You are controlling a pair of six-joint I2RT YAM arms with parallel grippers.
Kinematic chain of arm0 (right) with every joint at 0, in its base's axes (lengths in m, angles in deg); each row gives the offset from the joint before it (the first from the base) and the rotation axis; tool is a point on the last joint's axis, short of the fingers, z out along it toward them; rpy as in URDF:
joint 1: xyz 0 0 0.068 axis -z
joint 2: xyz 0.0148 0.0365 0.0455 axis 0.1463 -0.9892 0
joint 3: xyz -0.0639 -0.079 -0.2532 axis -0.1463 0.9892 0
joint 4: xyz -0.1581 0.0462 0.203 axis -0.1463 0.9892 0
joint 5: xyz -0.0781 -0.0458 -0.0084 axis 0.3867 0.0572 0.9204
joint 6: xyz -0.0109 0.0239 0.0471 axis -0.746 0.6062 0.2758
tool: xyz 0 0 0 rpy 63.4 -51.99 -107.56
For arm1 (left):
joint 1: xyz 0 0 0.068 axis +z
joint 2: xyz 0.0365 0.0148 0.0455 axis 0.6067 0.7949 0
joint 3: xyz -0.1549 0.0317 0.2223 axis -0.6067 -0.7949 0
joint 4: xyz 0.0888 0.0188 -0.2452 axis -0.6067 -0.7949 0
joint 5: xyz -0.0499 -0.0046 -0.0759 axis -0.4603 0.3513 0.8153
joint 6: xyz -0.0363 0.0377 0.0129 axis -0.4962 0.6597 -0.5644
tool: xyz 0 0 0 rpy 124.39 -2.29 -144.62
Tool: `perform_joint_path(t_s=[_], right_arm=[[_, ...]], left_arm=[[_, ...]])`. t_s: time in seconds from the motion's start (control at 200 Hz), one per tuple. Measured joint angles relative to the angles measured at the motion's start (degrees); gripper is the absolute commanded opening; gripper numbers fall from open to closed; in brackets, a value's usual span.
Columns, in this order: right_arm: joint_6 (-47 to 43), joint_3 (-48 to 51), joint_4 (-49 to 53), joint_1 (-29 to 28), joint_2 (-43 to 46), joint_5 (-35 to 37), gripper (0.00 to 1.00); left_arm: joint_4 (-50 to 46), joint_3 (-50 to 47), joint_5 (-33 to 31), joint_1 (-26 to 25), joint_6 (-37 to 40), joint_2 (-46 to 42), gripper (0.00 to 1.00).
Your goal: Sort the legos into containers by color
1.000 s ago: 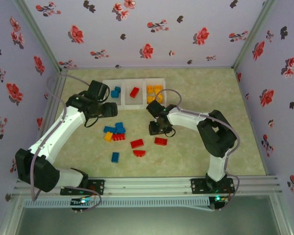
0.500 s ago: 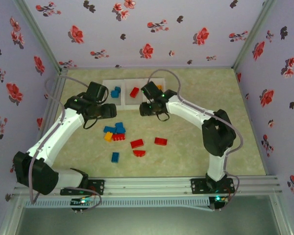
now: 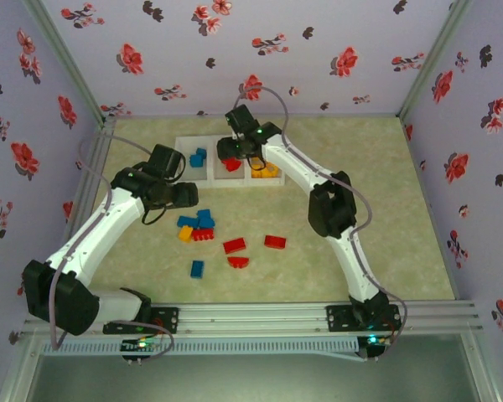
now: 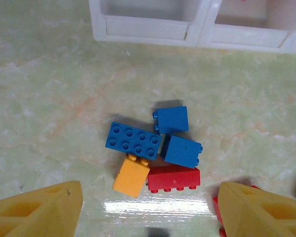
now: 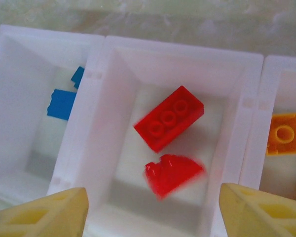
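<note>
In the middle bin [image 5: 113, 59], a rounded red piece [image 5: 173, 174] lies just below a red brick [image 5: 168, 118]. The piece is blurred, so it is judged to be moving or barely settled. A second ago the right gripper [image 5: 153, 197] was low over the table [image 3: 318, 276] beside the loose reds, jaws much narrower. It has since crossed to the bin row and spread them.

Finding: a red piece has just been released into the correct bin, and that delivery is complete. The right gripper now stands directly above the dropped piece, jaws wide apart, nothing between them, clear of the bin walls.

The flanking bins are consistent: binned blues [image 5: 64, 101] to the left, orange bricks [image 5: 285, 133] to the right.

Work remains on the table. Three blues [image 4: 134, 140], a yellow brick [image 4: 131, 176] and a red bar [image 4: 173, 178] sit packed together, touching. In the top view three loose reds [image 3: 234, 245] and a lone blue [image 3: 197, 269] lie nearer the arm bases.

The left gripper [image 4: 149, 200] hangs above that cluster, which lies just ahead of its fingertips. Its jaws are wide and hold nothing. It has barely shifted in the last second.

Judgement: the cluster is tight, and grasping one brick risks disturbing its neighbours.
</note>
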Motion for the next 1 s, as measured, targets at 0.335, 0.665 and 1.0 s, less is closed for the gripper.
perform_joint_path(t_s=[0.335,0.665,1.0], right_arm=[[-0.7,11.1,1.3,0.5,8.0,0.0,0.76],[-0.6,32.9,-3.5,-0.9,24.6,0.7,0.76],[2.4,49.6,-6.7,-1.6,31.6,1.3,0.75]], left_arm=[[-0.3,-1.1,0.4,0.1,-0.2,-0.3,0.73],[0.3,-3.2,2.0,-0.5,-1.7,0.8,0.72],[3.8,-10.6,3.6,-11.5,-13.5,0.8,0.73]])
